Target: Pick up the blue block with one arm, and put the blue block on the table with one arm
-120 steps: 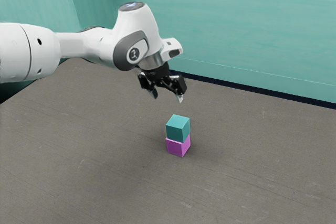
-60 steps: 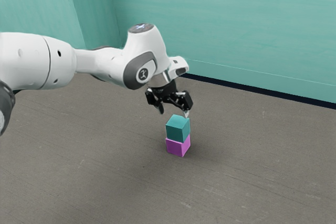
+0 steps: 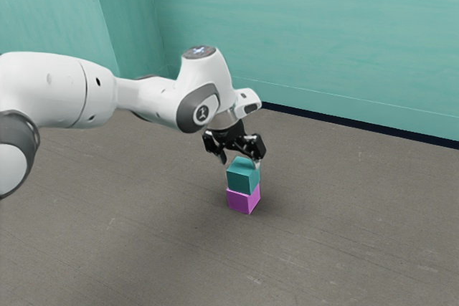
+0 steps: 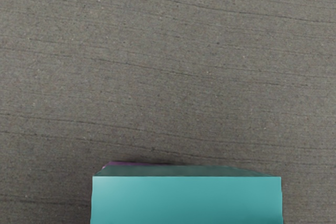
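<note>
The fingers (image 3: pixel 223 158) were parted and empty, one to either side of the upper block's top, with neither seen to press on it from both sides. Over the last second the gripper (image 3: pixel 240 164) had come down from well above the stack to the level of the upper block's top face, the white arm (image 3: pixel 147 98) reaching farther out and lower behind it. The blue block (image 3: pixel 242 179), rather teal in colour, had not shifted: it sat upright on the magenta block (image 3: pixel 243 200), which rested on the grey table (image 3: pixel 115 249). In the wrist view a thin magenta edge peeped out past the blue block's side, so the two seemed slightly out of line. For the task, this descent looked like the end of the approach; the pick itself was not yet made, and the placing lay wholly ahead. The next move seemed to call for a little more lowering, then an even closing on the blue block alone. Going too deep might have caught the magenta block as well, and an off-centre descent might have nudged the upper block off its support.
</note>
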### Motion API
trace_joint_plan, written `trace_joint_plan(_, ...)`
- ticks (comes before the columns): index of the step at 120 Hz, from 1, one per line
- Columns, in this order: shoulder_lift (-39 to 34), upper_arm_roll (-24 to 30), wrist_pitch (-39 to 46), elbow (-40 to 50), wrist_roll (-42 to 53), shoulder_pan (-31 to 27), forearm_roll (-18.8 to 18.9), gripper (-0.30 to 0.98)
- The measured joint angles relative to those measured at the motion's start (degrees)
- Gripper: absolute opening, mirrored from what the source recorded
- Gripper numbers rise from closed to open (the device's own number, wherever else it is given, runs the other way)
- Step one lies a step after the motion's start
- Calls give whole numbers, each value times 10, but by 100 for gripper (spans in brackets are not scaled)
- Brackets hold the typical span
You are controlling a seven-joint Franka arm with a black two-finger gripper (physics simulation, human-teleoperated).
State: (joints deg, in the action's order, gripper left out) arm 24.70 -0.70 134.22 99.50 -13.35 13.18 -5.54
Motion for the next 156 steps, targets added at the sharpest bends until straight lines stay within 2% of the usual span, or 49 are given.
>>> trace_joint_plan(81, 31, 1, 15, 2, -3, 0, -19, 68)
trace_joint_plan(102, 27, 0, 18, 1, -4, 1, -17, 48)
trace_joint_plan(115, 23, 0, 19, 1, -5, 1, -15, 41)
trace_joint_plan(132, -23, -19, 16, 17, -8, -2, -6, 37)
trace_joint_plan(156, -76, -25, 11, 91, -12, -73, 7, 39)
